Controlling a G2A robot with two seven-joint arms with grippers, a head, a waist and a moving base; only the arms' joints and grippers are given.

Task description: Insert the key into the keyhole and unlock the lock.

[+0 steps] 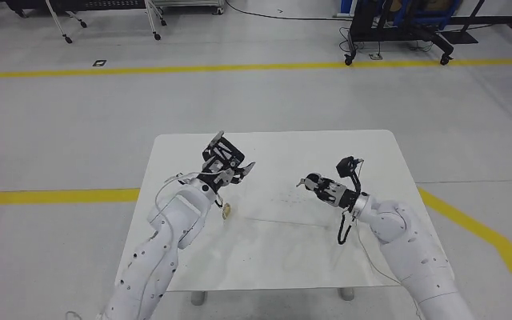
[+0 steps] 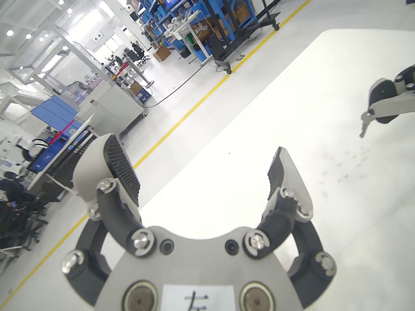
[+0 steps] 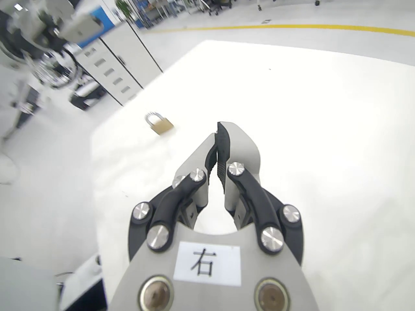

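While your left gripper (image 2: 197, 163) hovers above the table (image 1: 320, 248) with its fingers spread wide around nothing, your right gripper (image 3: 218, 140) is pinched tight on the key (image 2: 363, 126). You see the brass padlock (image 3: 159, 124) lying on the table beside the left arm, well apart from the key.

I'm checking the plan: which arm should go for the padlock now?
Probably left. The left claw is open and empty, and the padlock lies on the table beside that arm. The right claw is shut on the key.
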